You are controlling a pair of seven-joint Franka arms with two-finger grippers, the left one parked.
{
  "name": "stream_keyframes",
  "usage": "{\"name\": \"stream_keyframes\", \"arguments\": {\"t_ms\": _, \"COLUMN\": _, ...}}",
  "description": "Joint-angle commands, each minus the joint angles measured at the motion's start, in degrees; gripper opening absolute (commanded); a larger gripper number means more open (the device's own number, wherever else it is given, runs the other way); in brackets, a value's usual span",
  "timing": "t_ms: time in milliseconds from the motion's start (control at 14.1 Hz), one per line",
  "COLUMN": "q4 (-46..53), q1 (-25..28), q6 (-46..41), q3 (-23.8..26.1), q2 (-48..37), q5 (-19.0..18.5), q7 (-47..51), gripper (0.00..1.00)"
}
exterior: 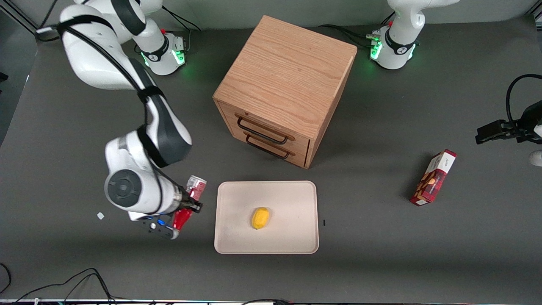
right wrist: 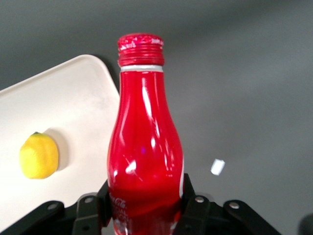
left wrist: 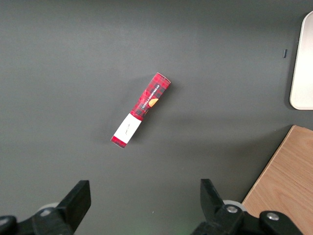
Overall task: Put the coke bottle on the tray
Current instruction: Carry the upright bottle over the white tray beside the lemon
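One coke bottle (exterior: 195, 185), clamped low on its body between the closed-in fingers of the pincer (exterior: 189, 206), low in the front view and toward the working arm's end of the worktop. Held just beside the short edge of the tray (exterior: 288, 199), not on it, silvery base pointing away from the front camera. Only a sliver of white script legible on the red glass in the right wrist view, down by the fingers (right wrist: 190, 203), too cut off to read; ribbed red cap and white neck ring plain there, hidden in the front view.

On the tray, a single yellow lemon (exterior: 260, 218), mid-tray. Near the wrist, a tiny white scrap (exterior: 100, 215) on the dark worktop.

Mid-frame and upper in the front view, a wooden two-drawer cabinet (exterior: 288, 76). Toward the parked arm's end, a red snack box (exterior: 432, 178), its lettering too small to read; seen closer in the left wrist view, plaid pattern and white panel, print unreadable there too.
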Motion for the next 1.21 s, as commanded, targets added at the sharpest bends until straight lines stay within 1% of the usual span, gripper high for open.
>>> {"name": "stream_keyframes", "arguments": {"t_ms": 0, "q4": 4.8, "q1": 5.6, "q6": 3.9, "q3": -5.2, "q2": 5.5, "q5": -0.7, "q7": -3.7, "gripper": 0.00}}
{"name": "stream_keyframes", "arguments": {"t_ms": 142, "q4": 4.8, "q1": 5.8, "q6": 9.8, "q3": -5.3, "q2": 8.4, "q5": -0.6, "q7": -9.0, "gripper": 0.00}}
{"name": "stream_keyframes", "arguments": {"t_ms": 284, "q4": 4.8, "q1": 6.1, "q6": 12.7, "q3": -5.0, "q2": 10.3, "q5": -0.3, "q7": -11.6, "gripper": 0.00}}
{"name": "stream_keyframes", "arguments": {"t_ms": 426, "q4": 4.8, "q1": 5.5, "q6": 14.7, "q3": -3.7, "q2": 11.7, "q5": 0.8, "q7": -16.6, "gripper": 0.00}}
{"name": "stream_keyframes", "arguments": {"t_ms": 567, "q4": 4.8, "q1": 6.2, "q6": 17.1, "q3": -3.7, "q2": 13.4, "q5": 1.7, "q7": -17.0, "gripper": 0.00}}
{"name": "stream_keyframes", "arguments": {"t_ms": 1135, "q4": 4.6, "q1": 5.7, "q6": 18.2, "q3": -3.6, "q2": 15.0, "q5": 2.1, "q7": -17.2, "gripper": 0.00}}
